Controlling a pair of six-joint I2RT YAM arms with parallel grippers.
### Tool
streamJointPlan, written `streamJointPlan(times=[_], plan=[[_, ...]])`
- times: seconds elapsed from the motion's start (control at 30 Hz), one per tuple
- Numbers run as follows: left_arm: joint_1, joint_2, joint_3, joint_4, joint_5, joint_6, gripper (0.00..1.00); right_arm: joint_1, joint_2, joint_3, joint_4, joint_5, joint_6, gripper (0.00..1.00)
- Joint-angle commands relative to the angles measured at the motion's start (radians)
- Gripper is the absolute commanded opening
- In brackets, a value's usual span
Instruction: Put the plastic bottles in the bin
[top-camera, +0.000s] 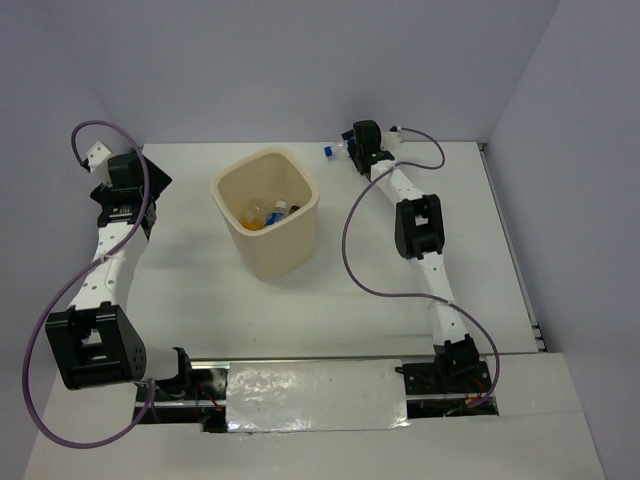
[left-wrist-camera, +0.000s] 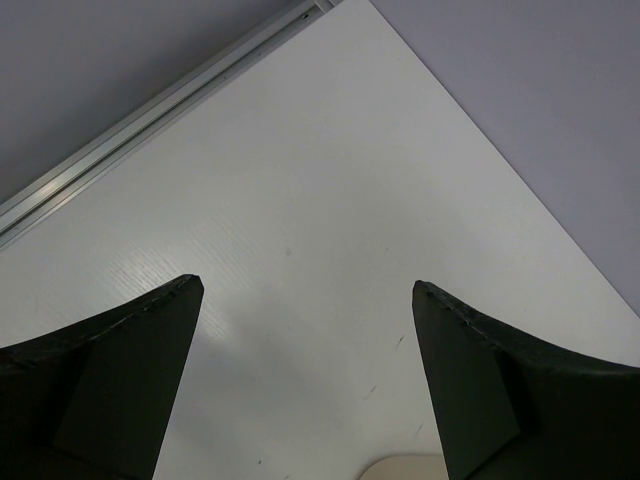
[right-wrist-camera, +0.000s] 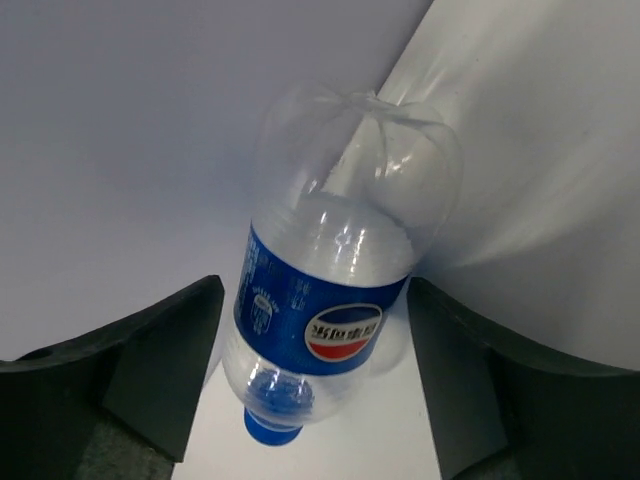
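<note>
The blue-labelled bottle (right-wrist-camera: 330, 300) with a blue cap lies on its side on the table against the back wall, cap toward the camera. It also shows in the top view (top-camera: 330, 151). My right gripper (right-wrist-camera: 315, 287) is open with one finger on each side of the bottle, not touching it, near the middle of the back wall. The cream bin (top-camera: 300, 235) stands upright mid-table. Inside it lie an orange-labelled bottle (top-camera: 255, 217) and other bottles (top-camera: 280, 210), partly hidden. My left gripper (left-wrist-camera: 305, 285) is open and empty over bare table at the far left (top-camera: 125, 180).
A metal rail (top-camera: 510, 245) runs along the table's right edge, and another (left-wrist-camera: 160, 110) shows near the left gripper. Grey walls enclose the back and sides. Purple cables (top-camera: 355, 250) loop off both arms.
</note>
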Motion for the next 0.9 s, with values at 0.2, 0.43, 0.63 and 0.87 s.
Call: streamJointPlan(times=[0.2, 0.43, 0.63, 0.87], plan=[[0.008, -0.022, 0.006, 0.024, -0.001, 0.022, 0.99, -0.039, -0.005, -0.051, 0.148, -0.018, 0.027, 0.26], [0.008, -0.069, 0.021, -0.042, 0.004, 0.025, 0.99, -0.034, -0.277, -0.311, 0.404, -0.186, -0.276, 0.00], [0.008, -0.164, -0.005, -0.131, 0.010, 0.013, 0.99, 0.018, -0.741, -0.666, 0.521, -0.231, -0.637, 0.00], [0.008, -0.333, -0.109, -0.171, 0.001, 0.020, 0.99, 0.172, -1.104, -0.890, 0.415, -0.332, -0.921, 0.00]])
